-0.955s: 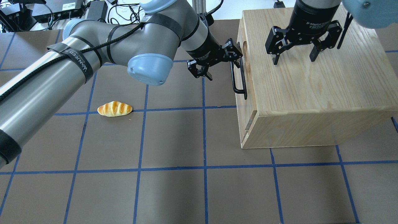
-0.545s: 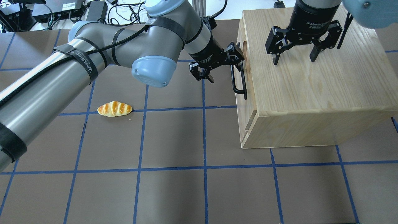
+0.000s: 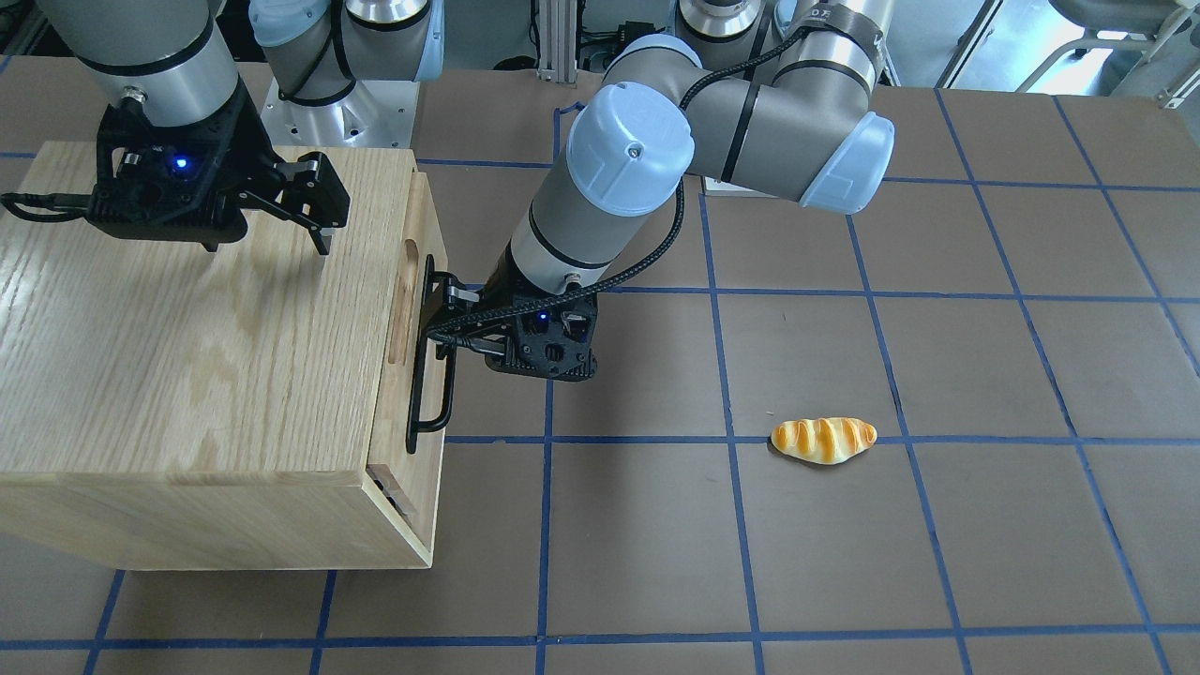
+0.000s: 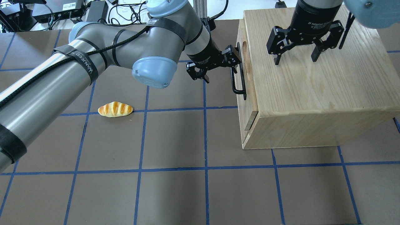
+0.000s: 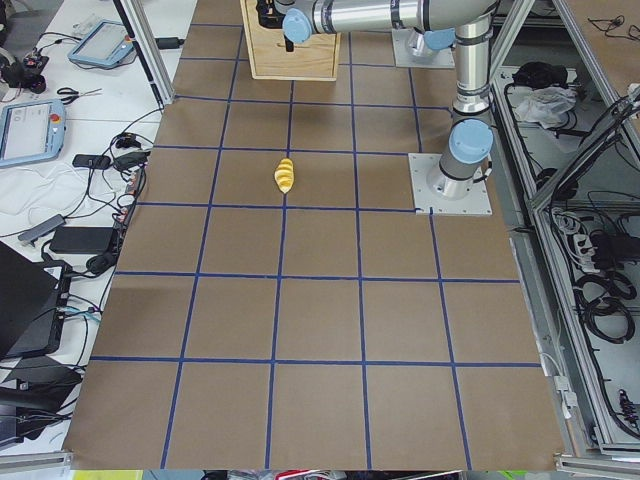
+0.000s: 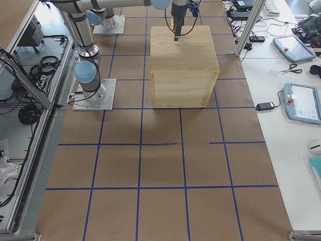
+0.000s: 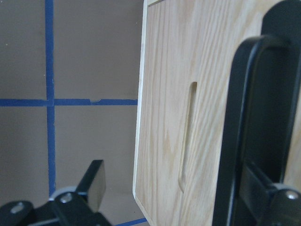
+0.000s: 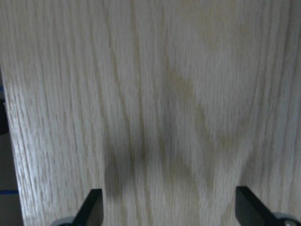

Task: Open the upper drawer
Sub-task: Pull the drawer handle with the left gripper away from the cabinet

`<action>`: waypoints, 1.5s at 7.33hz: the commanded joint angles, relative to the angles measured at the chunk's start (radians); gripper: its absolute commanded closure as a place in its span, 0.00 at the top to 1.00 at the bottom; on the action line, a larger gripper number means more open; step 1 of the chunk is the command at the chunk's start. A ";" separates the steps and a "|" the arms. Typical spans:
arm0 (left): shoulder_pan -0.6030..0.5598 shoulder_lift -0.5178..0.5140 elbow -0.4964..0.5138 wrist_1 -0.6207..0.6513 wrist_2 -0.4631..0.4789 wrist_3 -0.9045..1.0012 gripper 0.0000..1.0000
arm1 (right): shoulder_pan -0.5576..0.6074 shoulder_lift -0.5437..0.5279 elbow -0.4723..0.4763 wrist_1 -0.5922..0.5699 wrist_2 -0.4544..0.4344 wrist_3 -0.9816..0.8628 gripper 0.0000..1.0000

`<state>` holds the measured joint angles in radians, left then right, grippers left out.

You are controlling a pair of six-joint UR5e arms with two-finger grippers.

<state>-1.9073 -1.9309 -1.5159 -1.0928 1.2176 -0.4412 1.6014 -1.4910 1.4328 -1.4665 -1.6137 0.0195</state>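
the upper drawer (image 4: 247, 104) sits in the pale-wood cabinet (image 4: 312, 93) at the upper right of the overhead view, its front panel facing the frame's centre; the panel stands slightly out from the cabinet body, with a strip of metal slide (image 4: 250, 120) showing at its near corner, so the opening looks barely begun; the left gripper (image 4: 220, 67) is up against the long black bar handle (image 4: 233, 79), jaws spread wide and not pinched on anything; in the left wrist view one finger lies right at the bar on the panel side and the other hangs well apart over the table (image 4: 175, 140), so the hold reads as a hook and not a clamp; the right gripper (image 4: 295, 59) is open too, fingertips pointing down at the cabinet top, and whether they touch the wood i cannot tell; as a judgement, the drawer is stiff, solid wood and should run straight on its slides with modest resistance, neither fragile nor soft; the bar is smooth metal, so a hooked finger may slip along it; the best hold is the bar near its middle, pulled squarely away from the cabinet, since an off-centre pull could rack the drawer; the curved notch (image 4: 245, 56) in the panel's edge is a second possible hold; the cabinet may slide unless it is pressed down.
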 commanded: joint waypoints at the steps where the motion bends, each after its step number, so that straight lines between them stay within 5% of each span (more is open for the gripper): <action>1: 0.008 0.021 -0.009 -0.012 0.043 0.012 1.00 | 0.000 0.000 0.000 0.000 0.000 -0.001 1.00; 6: 0.066 0.027 -0.010 -0.047 0.112 0.090 1.00 | 0.000 0.000 0.000 0.000 0.000 -0.001 1.00; 11: 0.183 0.093 -0.012 -0.211 0.112 0.246 1.00 | 0.000 0.000 0.000 0.000 0.000 -0.001 1.00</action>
<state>-1.7480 -1.8511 -1.5268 -1.2669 1.3299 -0.2276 1.6010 -1.4910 1.4331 -1.4665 -1.6137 0.0196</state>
